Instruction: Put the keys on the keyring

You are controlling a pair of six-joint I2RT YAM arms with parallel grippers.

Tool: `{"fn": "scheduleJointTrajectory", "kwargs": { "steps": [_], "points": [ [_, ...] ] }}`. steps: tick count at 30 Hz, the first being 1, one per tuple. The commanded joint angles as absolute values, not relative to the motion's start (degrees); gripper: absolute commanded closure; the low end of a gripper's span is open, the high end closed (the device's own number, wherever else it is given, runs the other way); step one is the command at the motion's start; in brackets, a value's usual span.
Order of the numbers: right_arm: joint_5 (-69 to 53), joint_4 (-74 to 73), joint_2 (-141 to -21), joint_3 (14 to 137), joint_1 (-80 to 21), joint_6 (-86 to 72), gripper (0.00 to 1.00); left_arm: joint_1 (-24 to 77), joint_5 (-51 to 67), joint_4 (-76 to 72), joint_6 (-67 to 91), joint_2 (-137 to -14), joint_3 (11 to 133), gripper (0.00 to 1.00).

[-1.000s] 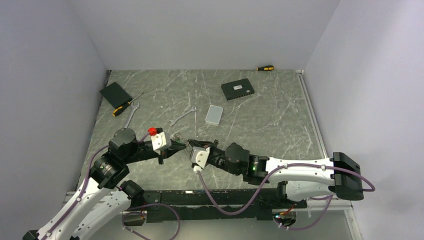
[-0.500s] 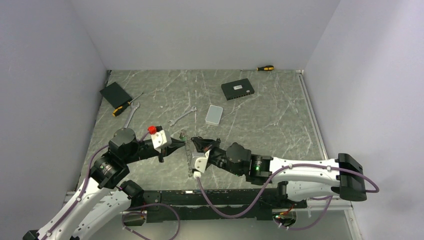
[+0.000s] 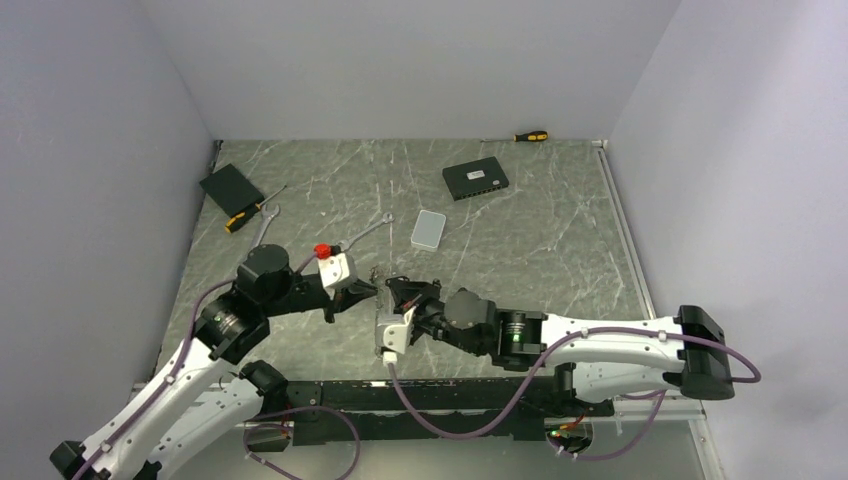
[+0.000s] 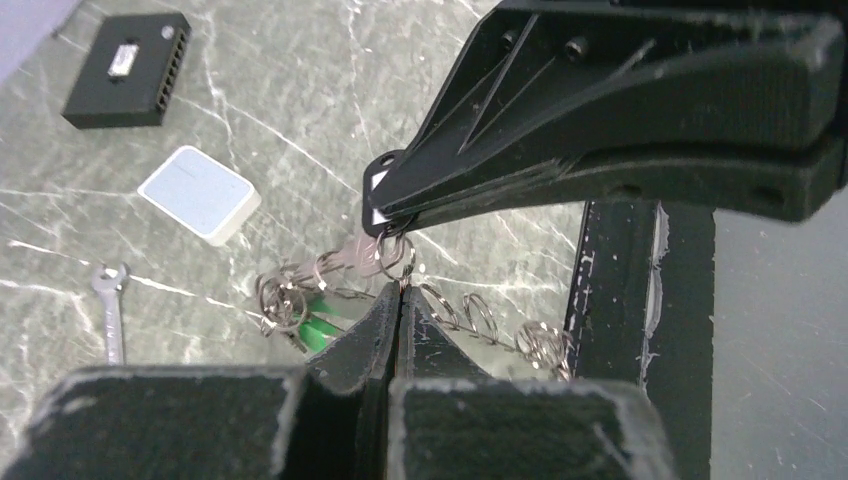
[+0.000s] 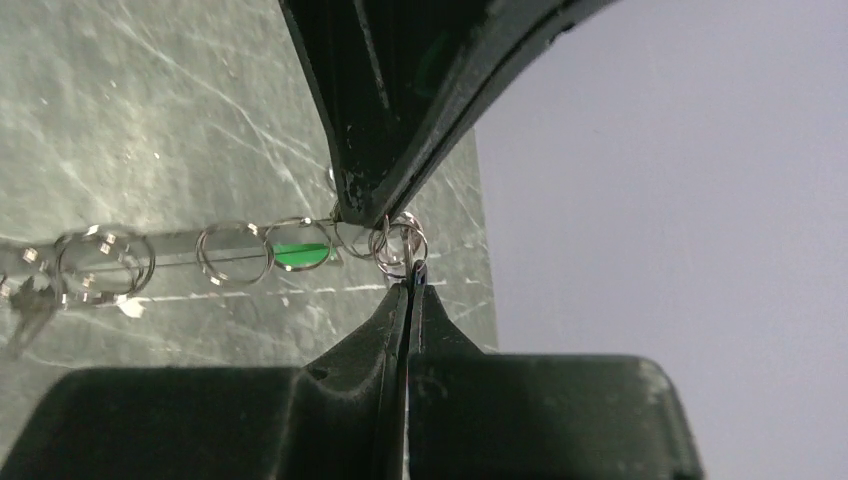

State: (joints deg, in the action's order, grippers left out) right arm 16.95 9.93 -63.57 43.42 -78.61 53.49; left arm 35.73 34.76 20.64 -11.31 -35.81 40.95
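Note:
In the left wrist view my left gripper (image 4: 400, 291) is shut on the thin wire of the keyring (image 4: 398, 262). My right gripper (image 4: 384, 214) comes in from the upper right, tip to tip with it, and pinches a small black tag. A silver key (image 4: 350, 256), small rings (image 4: 280, 297) and a green tag (image 4: 322, 331) hang to the left. In the right wrist view my right gripper (image 5: 411, 276) is shut on the dark tag at the rings (image 5: 398, 242), and a string of rings (image 5: 234, 252) with keys (image 5: 30, 300) trails left. From above, both grippers (image 3: 368, 290) (image 3: 393, 288) meet near the table's front.
A white box (image 3: 428, 228), a black device (image 3: 475, 180) and a wrench (image 3: 362, 233) lie behind the grippers. At the far left are a black box (image 3: 230, 186), a yellow-handled screwdriver (image 3: 246, 215) and a second wrench (image 3: 262, 233). Another screwdriver (image 3: 530, 136) lies by the back wall.
The left arm has moved slightly right, and the right gripper has shifted slightly left. The tips stay together on the rings, both shut throughout.

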Motion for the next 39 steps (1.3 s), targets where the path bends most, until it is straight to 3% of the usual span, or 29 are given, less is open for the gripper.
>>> {"fn": "scheduleJointTrajectory", "kwargs": {
  "steps": [1, 3, 5, 8, 10, 12, 23, 30, 39],
  "points": [
    [25.4, 13.0, -67.0, 46.8, -79.4, 60.5, 1.00, 35.4, 38.1, 20.8, -11.8, -37.2, 44.0, 1.00],
    [26.4, 13.8, -67.6, 47.0, -79.4, 62.1, 1.00, 35.4, 37.8, 20.7, -11.7, -37.0, 43.9, 1.00],
    [26.5, 15.6, -67.4, 46.6, -79.4, 63.4, 1.00, 35.3, 37.2, 20.5, -11.5, -36.5, 43.6, 0.83],
    [26.2, 18.9, -66.8, 45.6, -79.4, 65.7, 1.00, 35.3, 36.2, 20.1, -11.4, -35.7, 43.2, 0.44],
    [25.9, 20.6, -66.4, 44.7, -79.4, 67.4, 1.00, 35.3, 36.0, 20.0, -11.3, -35.1, 42.9, 0.31],
    [25.3, 21.4, -65.8, 44.1, -79.4, 68.6, 1.00, 35.3, 36.1, 20.0, -11.4, -34.7, 42.9, 0.27],
    [10.5, 26.7, -56.8, 37.3, -77.6, 69.1, 1.00, 35.3, 36.0, 19.0, -11.3, -30.8, 42.5, 0.35],
    [5.0, 27.1, -56.4, 36.6, -77.0, 67.1, 1.00, 35.2, 41.4, 16.3, -9.9, -28.2, 41.2, 0.47],
    [-2.1, 22.8, -53.8, 38.3, -76.7, 64.2, 1.00, 35.2, 37.6, 17.9, -10.7, -28.6, 41.9, 0.59]
  ]
}}
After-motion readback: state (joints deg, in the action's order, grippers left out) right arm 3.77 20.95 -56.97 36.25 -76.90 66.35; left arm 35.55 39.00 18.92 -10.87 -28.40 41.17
